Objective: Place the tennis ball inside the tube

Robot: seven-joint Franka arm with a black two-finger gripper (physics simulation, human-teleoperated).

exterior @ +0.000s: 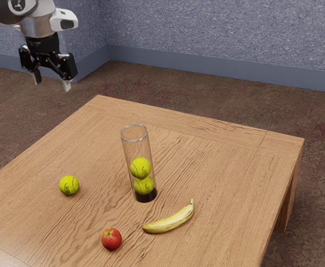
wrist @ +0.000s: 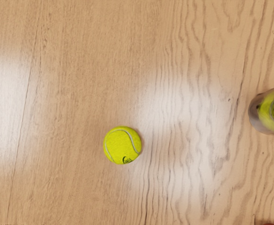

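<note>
the first step looks to be in hand: getting the loose ball (exterior: pixel 69 185). it sits on the table (exterior: pixel 229 146), apart from the tube (exterior: pixel 135 147), on its side toward the exterior view's left. the gripper (exterior: pixel 52 83) is up high, well apart from the tube, fingers wide with nothing in them. next it should go down, hug the loose ball and lift it.

Wooden counter (exterior: pixel 223 161) with visible grain; pale glare (wrist: pixel 15 108) lies on its top. Beyond its far edge, mottled brown floor (exterior: pixel 179 86) meets a blue baseboard (exterior: pixel 206 65) beneath speckled blue-grey walls (exterior: pixel 223 28), which join at a corner.
</note>
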